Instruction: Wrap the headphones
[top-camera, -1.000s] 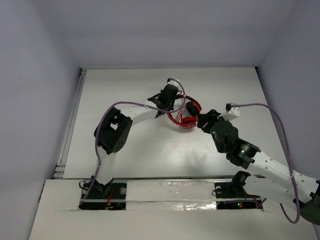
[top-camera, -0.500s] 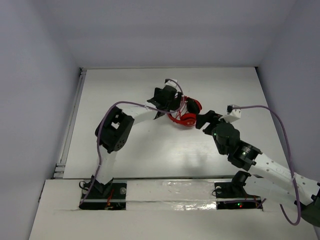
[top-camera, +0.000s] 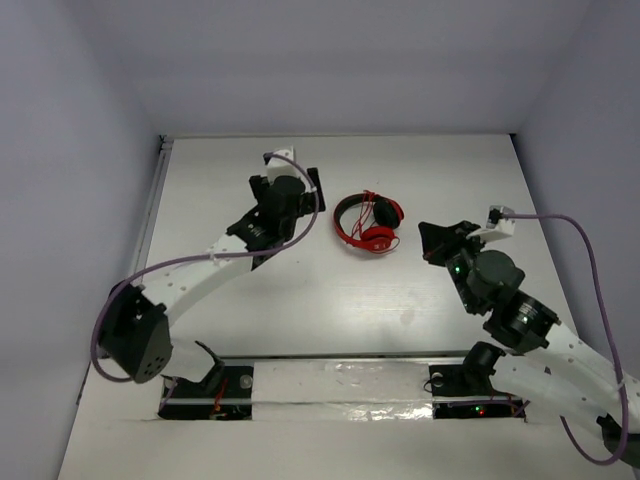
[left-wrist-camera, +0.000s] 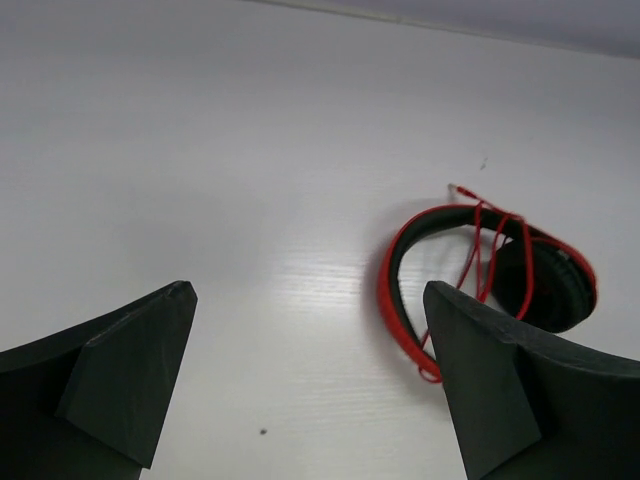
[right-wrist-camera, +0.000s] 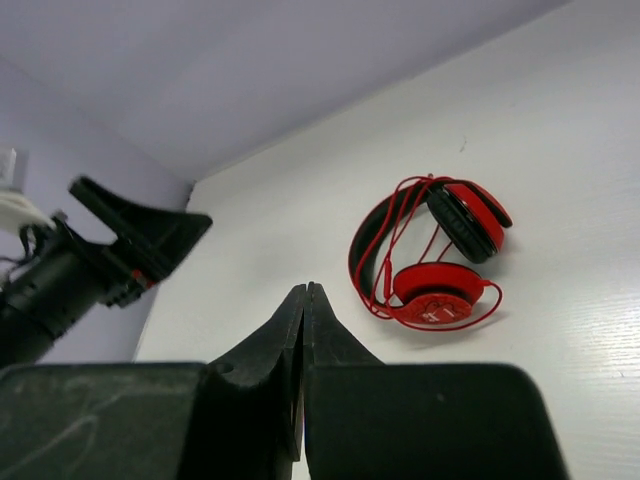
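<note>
Glossy plastic headphones, matt table

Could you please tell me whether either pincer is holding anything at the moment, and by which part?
Nothing is held. The left pincer is open, the right pincer is shut on nothing, and the headphones lie free on the table between them.

The left arm stretches from its near-left base toward the far left-centre, and its left gripper has its jaws spread wide, holding nothing. The right arm bends in from the near right; its right gripper points far-left, with fingers pressed together and empty.
</note>
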